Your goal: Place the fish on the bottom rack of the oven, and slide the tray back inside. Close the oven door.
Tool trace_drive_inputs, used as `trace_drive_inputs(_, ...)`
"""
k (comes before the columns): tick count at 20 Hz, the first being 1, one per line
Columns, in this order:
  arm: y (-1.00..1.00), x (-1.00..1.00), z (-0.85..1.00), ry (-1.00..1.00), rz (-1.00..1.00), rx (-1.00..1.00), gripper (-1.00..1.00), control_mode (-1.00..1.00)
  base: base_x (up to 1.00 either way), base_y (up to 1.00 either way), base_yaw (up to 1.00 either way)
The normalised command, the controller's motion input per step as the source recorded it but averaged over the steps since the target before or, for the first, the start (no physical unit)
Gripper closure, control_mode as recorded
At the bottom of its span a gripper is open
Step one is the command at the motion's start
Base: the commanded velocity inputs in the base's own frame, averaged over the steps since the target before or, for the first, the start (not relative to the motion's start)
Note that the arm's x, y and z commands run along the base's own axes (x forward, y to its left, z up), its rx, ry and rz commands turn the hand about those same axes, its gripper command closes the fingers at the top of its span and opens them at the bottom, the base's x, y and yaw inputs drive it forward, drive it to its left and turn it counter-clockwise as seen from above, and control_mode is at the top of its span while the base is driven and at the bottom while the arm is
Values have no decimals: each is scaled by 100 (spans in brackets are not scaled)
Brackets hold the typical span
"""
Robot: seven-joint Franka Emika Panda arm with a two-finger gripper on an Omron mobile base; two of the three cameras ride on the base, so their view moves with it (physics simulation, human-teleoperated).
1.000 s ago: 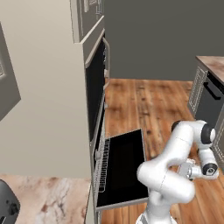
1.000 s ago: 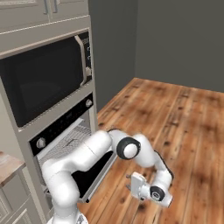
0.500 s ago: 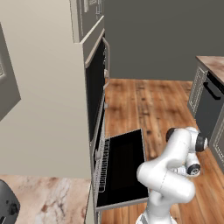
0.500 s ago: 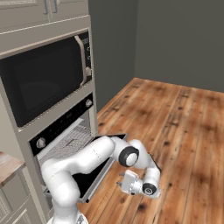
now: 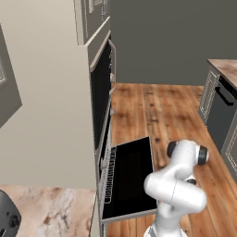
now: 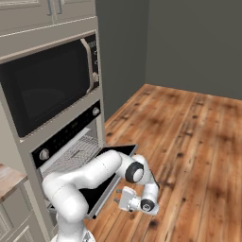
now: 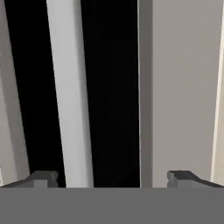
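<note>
The gripper (image 6: 119, 200) hung low, just beyond the free edge of the oven door (image 6: 106, 177), its two dark fingertips (image 7: 43, 178) set wide apart with nothing between them. In the hand view a pale, smooth bar (image 7: 69, 92) ran straight ahead between the fingertips, nearer the left one, over a flat black glossy surface; this appeared to be the door's long silver-grey handle, though the close range left that uncertain. To the right of the black band lay a plain beige panel (image 7: 183, 87).

The oven door (image 5: 132, 178) lay fully lowered, a flat rectangular black glass panel (matte grey along its rim), level above the floor and above and behind the gripper. Behind it, at the mouth of the oven (image 6: 71, 142), the bottom rack (image 6: 75, 152) showed as a silver-grey grid of thin parallel wires; in the left base view the rack (image 5: 107, 173) sat at the hinge side of the door, partly drawn out. No fish could be made out on the rack at this resolution.

Above the oven sat a built-in microwave (image 6: 45, 92) with a dark glossy front and a curved metal handle, framed by beige cabinetry (image 5: 51, 106). The wooden plank floor (image 6: 189, 142) spread under and beyond the gripper, warm brown with dark knots. The arm's own white links stood between the camera and part of the door.
</note>
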Motion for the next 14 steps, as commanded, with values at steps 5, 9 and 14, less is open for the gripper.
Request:
trace_drive_inputs(5,53,29,-28,0,0,0,-100,-100,0,0,0)
trace_drive_inputs(9,57,26,-16,0,0,2,-100,-100,0,0,0)
trace_drive_inputs(14,60,4,0,0,0,6,-100,-100,0,0,0)
